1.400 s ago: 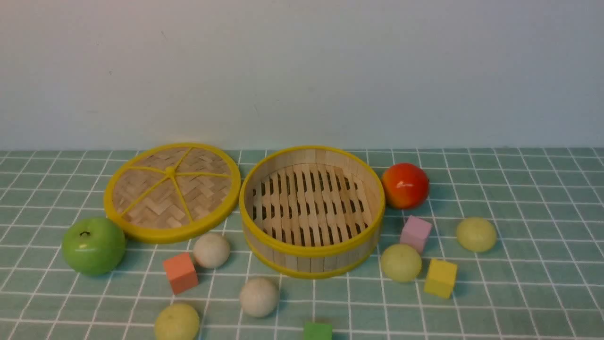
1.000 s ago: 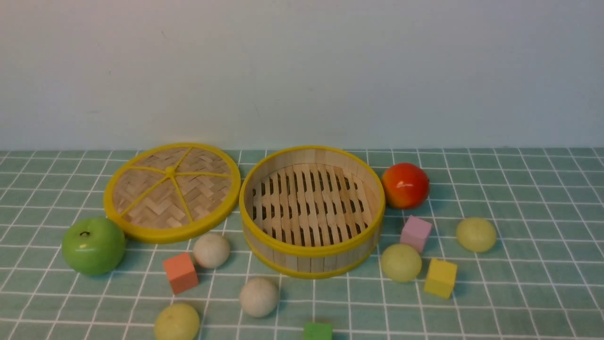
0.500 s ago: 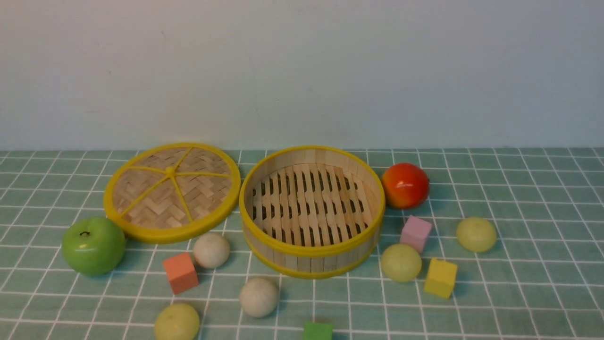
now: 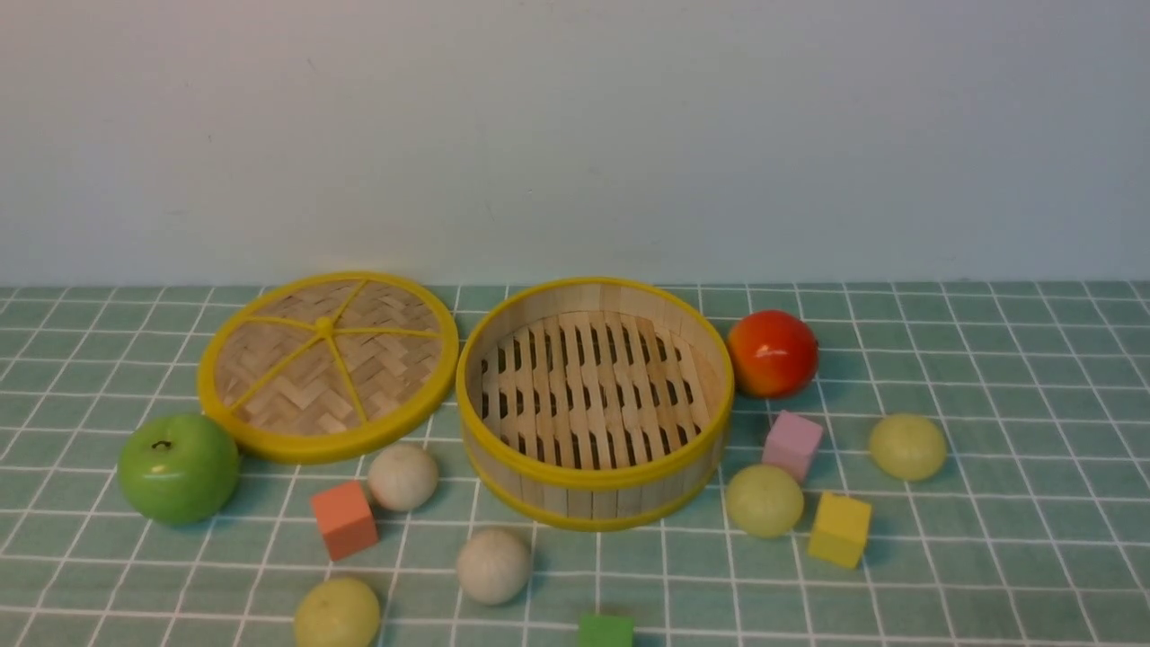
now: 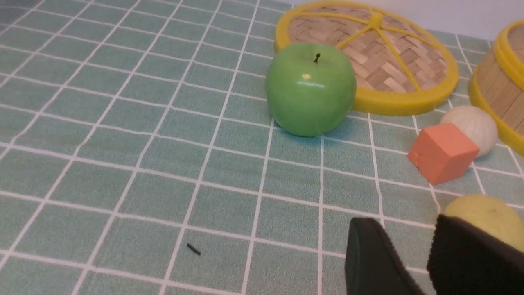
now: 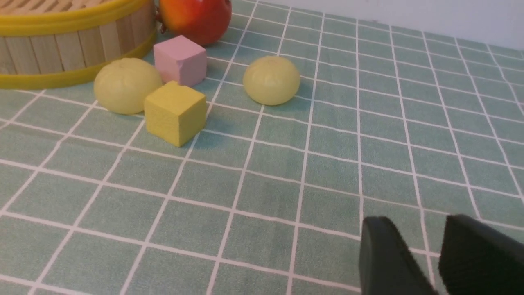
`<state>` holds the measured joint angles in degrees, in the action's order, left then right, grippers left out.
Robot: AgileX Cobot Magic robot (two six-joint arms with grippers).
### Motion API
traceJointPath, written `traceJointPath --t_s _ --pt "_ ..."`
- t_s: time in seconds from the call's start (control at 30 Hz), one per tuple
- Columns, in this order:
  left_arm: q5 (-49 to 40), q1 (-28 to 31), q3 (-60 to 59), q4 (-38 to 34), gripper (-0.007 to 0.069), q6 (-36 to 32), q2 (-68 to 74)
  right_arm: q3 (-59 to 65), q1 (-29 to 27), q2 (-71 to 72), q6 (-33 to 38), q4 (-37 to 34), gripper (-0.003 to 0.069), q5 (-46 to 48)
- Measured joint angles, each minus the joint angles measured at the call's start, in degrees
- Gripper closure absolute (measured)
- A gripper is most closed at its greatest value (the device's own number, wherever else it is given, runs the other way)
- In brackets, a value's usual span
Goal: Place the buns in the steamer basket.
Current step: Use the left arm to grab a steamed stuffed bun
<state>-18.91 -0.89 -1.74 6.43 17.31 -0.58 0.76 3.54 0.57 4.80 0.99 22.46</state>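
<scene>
Green gridded tablecloth [image 4: 988,557], plain pale wall behind. steamer basket [image 4: 595,499] sits mid-table, upright, slatted floor bare. lid [image 4: 328,364] lies flat just left of it, rims nearly touching

Outside the basket, on the cloth:
- white bun 1 [image 4: 402,477] at its front-left, just beside orange cube [image 4: 344,519]
- white bun 2 [image 4: 492,565] in front of it, apart from the wall
- yellow-green bun 1 [image 4: 337,614] at the near edge, cut by the front view's lower border
- yellow-green bun 2 [image 4: 764,500] just beside its front-right wall, between pink cube [image 4: 791,444] and yellow cube [image 4: 839,529]
- yellow-green bun 3 [image 4: 907,446] further right, on its own

green apple [image 4: 178,467] just beside the lid's front-left rim. red-orange fruit [image 4: 772,353] just beside the basket's back-right. green cube [image 4: 605,631] at the near edge, half cut off

Neither arm shows in the front view. left gripper [image 5: 405,223]: fingers apart by a narrow gap, nothing between them; yellow-green bun 1 sits just past one fingertip, partly hidden by it. right gripper [image 6: 417,221]: fingers apart, narrow gap, empty, over bare cloth well apart from yellow-green bun 3 and the yellow cube
</scene>
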Motion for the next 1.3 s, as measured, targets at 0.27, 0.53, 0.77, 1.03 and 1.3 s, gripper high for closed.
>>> traceJointPath --t_s 0.27,0.53,0.77,1.03,1.3 --pt "17.3 0.0 0.0 -4.7 0.0386 3.3 0.0 0.0 0.0 0.0 0.0 0.6 0.0421 0.0" --pt "39.1 0.0 5.0 -11.4 0.0386 8.7 1.4 0.0 0.0 0.0 0.0 0.6 0.0421 0.0" --pt "22.1 0.0 25.9 -9.9 0.0386 8.9 13.7 0.0 0.0 0.0 0.0 0.6 0.0421 0.0" --pt "-1.6 0.0 35.2 -10.1 0.0386 9.0 28.9 0.0 0.0 0.0 0.0 0.6 0.0421 0.0" --pt "-4.3 0.0 35.5 -11.7 0.0386 9.0 44.7 0.0 0.0 0.0 0.0 0.6 0.0421 0.0"
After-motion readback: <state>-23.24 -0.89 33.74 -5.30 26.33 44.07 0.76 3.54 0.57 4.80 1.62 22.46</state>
